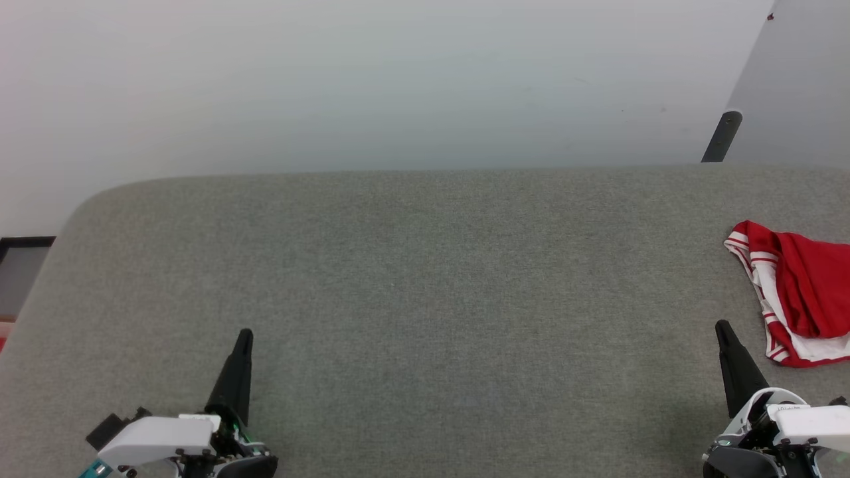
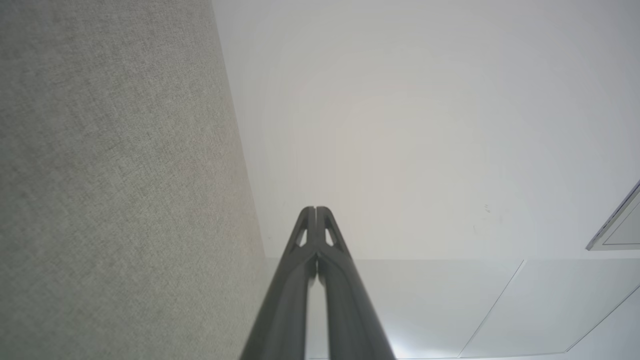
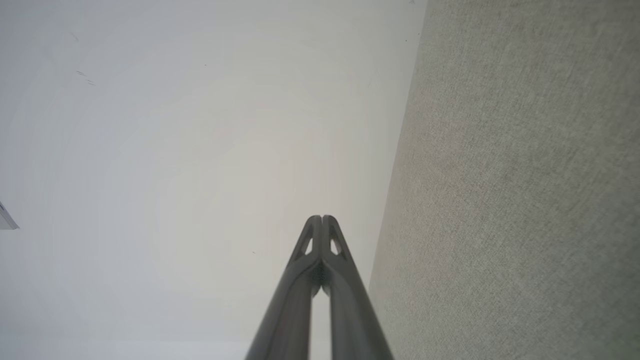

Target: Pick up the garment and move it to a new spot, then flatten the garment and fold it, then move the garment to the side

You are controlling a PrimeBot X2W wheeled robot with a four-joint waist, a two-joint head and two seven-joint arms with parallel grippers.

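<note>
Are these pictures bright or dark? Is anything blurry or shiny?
Head view: soft, even light, the garment sharp though cut by the edge. Left wrist view: a bright glare patch beside the left gripper, nearby grey fabric a bit soft. Right wrist view: wall washed pale behind the right gripper.

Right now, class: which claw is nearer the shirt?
The right claw: the shirt lies close by its tip, while the left claw is far off.

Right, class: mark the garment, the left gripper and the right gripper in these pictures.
garment [image 1: 807, 292], head view, on its red body fabric.
left gripper [image 1: 245, 334], head view, at its shut fingers' tips.
right gripper [image 1: 722, 326], head view, at its shut fingers' tips.
</note>
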